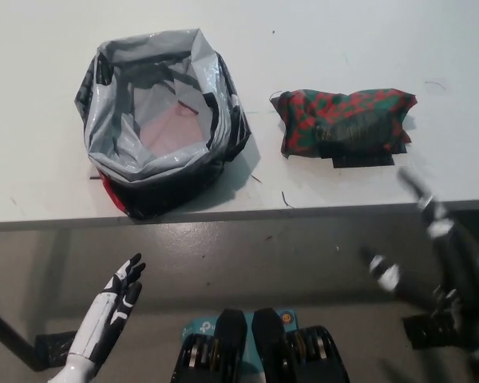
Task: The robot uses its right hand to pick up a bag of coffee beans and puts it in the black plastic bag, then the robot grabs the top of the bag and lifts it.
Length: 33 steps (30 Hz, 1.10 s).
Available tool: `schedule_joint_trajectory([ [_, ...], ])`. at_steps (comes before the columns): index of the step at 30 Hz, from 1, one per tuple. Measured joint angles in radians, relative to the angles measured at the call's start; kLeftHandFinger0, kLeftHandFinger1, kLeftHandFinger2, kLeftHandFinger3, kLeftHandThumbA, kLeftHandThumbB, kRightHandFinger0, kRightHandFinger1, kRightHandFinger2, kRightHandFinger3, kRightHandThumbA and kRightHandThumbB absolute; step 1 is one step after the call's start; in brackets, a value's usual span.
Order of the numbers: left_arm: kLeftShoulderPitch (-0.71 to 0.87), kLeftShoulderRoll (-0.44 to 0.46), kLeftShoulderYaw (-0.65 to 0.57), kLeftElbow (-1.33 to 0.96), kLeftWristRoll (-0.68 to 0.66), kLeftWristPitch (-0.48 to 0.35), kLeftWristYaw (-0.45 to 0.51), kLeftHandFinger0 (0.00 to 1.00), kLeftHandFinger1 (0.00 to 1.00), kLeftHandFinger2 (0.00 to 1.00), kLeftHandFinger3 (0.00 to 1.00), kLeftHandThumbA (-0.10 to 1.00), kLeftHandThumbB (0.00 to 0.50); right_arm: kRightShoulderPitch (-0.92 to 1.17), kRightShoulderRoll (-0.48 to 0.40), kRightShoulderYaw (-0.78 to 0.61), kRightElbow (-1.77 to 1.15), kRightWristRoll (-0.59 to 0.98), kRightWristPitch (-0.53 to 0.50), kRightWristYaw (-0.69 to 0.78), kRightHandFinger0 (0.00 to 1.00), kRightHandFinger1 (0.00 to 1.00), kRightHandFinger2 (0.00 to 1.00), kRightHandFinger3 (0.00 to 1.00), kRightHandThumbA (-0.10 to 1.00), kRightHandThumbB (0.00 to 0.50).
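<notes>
— Where's the coffee bag [345, 124] sitting?

— On the white table [48, 175], right side, a little back from the near edge. It's a red-and-green checked pack with a dark label, lying flat, its long axis running left to right across the table.

— And the black bag [164, 120]?

— Just to the left of it, apart, not touching. Its mouth is rolled open and faces up, so there's a clear drop into it.

— Which hand is closer to the coffee?

— The right hand [431, 239], easily. Its fingers are just reaching over the table's near edge, on the right, so the pack lies farther away and slightly left of it. It looks blurred, but the fingers read as spread apart with nothing in them.

— So how would it go in, do you reckon?

— I'd say it has to reach forward and a bit left, then close across the pack's short side, since the long side runs crosswise to the reach.

— The left hand [116, 303]?

— Resting low at the near left, under the table line, fingers apart, empty, well away from the coffee.
</notes>
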Motion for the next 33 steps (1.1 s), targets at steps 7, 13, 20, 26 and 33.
schedule_joint_trajectory([
  [7,0.001,-0.001,-0.009,0.002,0.001,0.000,0.000,1.00,1.00,1.00,1.00,1.00,0.224,-0.264,-0.199,-0.012,-0.017,0.000,0.157,0.108,1.00,1.00,1.00,1.00,0.73,0.500],
  [13,0.001,-0.002,-0.015,0.003,0.002,0.000,0.000,1.00,1.00,1.00,1.00,1.00,0.217,-0.503,-0.271,0.074,0.099,-0.038,0.268,0.209,1.00,1.00,1.00,1.00,0.77,0.500],
  [20,-0.001,-0.003,-0.019,0.004,0.005,0.000,0.000,1.00,1.00,1.00,1.00,1.00,0.209,-0.736,-0.279,0.233,0.369,-0.101,0.366,0.337,1.00,1.00,1.00,1.00,0.81,0.500],
  [26,-0.002,-0.003,-0.021,0.003,0.009,-0.005,-0.001,1.00,1.00,1.00,1.00,1.00,0.206,-0.902,-0.275,0.377,0.631,-0.152,0.442,0.455,1.00,1.00,1.00,1.00,1.00,0.500],
  [33,-0.003,-0.003,-0.023,0.003,0.013,-0.014,-0.004,1.00,1.00,1.00,1.00,1.00,0.213,-1.011,-0.247,0.503,0.824,-0.206,0.484,0.564,1.00,1.00,1.00,1.00,1.00,0.500],
])
